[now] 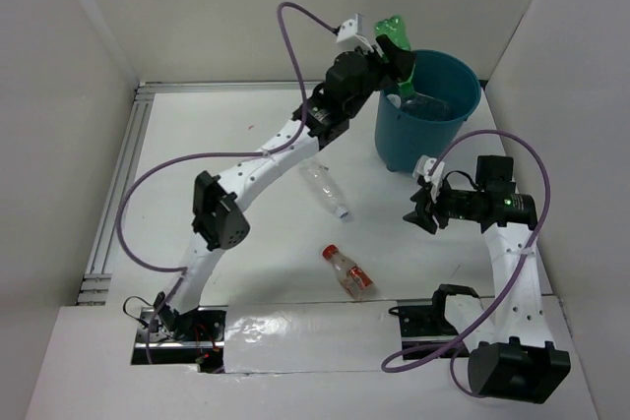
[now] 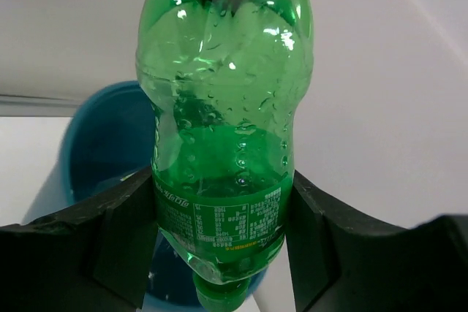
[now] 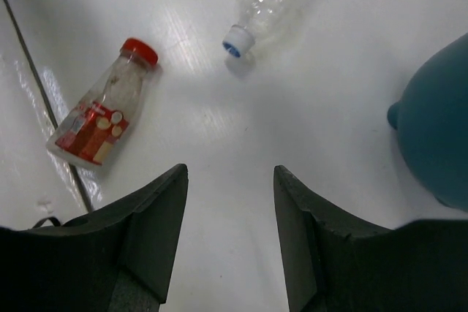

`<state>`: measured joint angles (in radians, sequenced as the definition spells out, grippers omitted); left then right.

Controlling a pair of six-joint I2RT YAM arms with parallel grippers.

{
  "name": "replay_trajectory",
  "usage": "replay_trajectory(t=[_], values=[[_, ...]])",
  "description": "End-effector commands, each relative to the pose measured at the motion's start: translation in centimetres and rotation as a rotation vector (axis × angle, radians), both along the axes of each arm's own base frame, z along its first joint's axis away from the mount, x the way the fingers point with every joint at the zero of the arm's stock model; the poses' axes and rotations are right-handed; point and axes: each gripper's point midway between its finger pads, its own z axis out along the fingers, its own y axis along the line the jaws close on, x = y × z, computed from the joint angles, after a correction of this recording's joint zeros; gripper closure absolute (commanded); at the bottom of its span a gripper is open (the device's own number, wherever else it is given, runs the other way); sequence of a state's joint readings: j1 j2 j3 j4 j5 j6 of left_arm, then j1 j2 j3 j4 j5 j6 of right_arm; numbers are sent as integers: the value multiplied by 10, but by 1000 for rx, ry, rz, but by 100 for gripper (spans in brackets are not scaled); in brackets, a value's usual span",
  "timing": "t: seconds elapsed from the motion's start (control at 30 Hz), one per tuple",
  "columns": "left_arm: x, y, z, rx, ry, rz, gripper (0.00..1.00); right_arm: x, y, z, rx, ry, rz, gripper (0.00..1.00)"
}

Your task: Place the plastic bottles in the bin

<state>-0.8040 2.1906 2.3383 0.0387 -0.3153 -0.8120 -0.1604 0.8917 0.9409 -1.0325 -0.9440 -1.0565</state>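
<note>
Two plastic bottles lie loose on the white counter [image 1: 276,263], and a third hangs over the bin.

Closest to the near edge, about midway along it, a small red-capped bottle [image 1: 346,272] with a red label lies on its side, cap pointing away from that edge. Just beyond it, by the right edge, the right jaws hover parted and hold nothing, facing down at bare counter.

Around the middle of the counter a clear ribbed bottle [image 1: 323,189] lies on its side, its blue-and-white neck end toward the near edge.

Toward the far right corner stands the teal bin [image 1: 413,140], with something clear inside, seemingly a bottle. Over its far left rim the left jaws are clamped on the labelled waist of the green bottle [image 1: 396,41], held cap down and base up.

All three look empty, so probably very light, thin-walled and quick to dent. They are smooth and round, so likely to roll or squirt out of a loose pinch. The safest hold is likely across the body at the middle, square to the long axis, as on the green one. The red label may offer a little extra grip.
</note>
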Motion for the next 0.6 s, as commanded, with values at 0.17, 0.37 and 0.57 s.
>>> replay_trajectory(t=[0.17, 0.37, 0.57], values=[[11, -43, -11, -47, -116, -103, 40, -30, 7, -29, -93, 56, 140, 27], [8, -45, -14, -48, -105, -126, 0, -28, 24, -36, -79, 99, 196, 18], [-9, -30, 28, -80, -158, -131, 0, -27, 51, -39, -73, 125, 258, 15]])
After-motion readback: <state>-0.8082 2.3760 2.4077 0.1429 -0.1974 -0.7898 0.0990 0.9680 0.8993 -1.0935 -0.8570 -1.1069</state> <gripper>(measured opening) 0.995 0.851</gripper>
